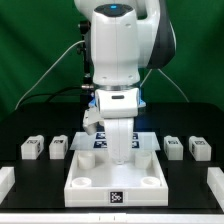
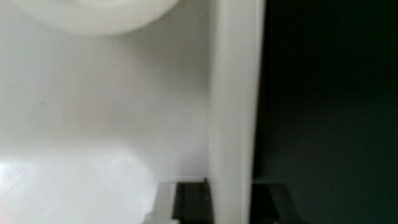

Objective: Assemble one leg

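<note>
Four small white legs with tags lie on the black table in the exterior view: two at the left and two at the right. None is held. The large white square moulded piece lies in the front middle. My gripper points straight down at its back edge. In the wrist view my gripper straddles the upright white rim of that piece. One dark finger lies against the rim. A round corner recess shows too. The legs are out of the wrist view.
The marker board lies behind the square piece, partly hidden by my arm. White blocks stand at the table's front left and front right. A green backdrop closes the back.
</note>
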### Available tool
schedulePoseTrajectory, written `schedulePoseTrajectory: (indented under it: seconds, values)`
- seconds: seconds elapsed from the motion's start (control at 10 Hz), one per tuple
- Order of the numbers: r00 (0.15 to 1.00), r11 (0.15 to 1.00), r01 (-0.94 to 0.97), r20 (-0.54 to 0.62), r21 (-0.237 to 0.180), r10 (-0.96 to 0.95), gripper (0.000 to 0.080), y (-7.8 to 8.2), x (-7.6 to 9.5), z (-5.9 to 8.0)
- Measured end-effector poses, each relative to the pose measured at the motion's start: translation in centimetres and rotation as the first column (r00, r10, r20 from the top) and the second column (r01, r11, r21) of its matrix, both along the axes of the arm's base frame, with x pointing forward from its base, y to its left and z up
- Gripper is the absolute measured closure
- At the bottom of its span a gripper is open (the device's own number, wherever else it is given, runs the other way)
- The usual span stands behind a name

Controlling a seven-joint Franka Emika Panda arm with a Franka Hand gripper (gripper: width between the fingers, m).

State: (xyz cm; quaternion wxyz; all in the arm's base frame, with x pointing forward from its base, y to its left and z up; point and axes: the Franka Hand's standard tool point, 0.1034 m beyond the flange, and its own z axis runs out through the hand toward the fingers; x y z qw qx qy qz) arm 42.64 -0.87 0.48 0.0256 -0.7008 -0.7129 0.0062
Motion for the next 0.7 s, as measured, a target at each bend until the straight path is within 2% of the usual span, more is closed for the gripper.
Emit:
schedulePoseTrajectory:
  seconds: [0.5,0.7]
  values:
    - [1.000,1.000,0.000,0.001,0.000,0.000,0.0742,0.1,0.0,0.0]
    - [1.000,1.000,0.003,0.007,0.011,-0.003,0.0742,3.0,1.8,0.2]
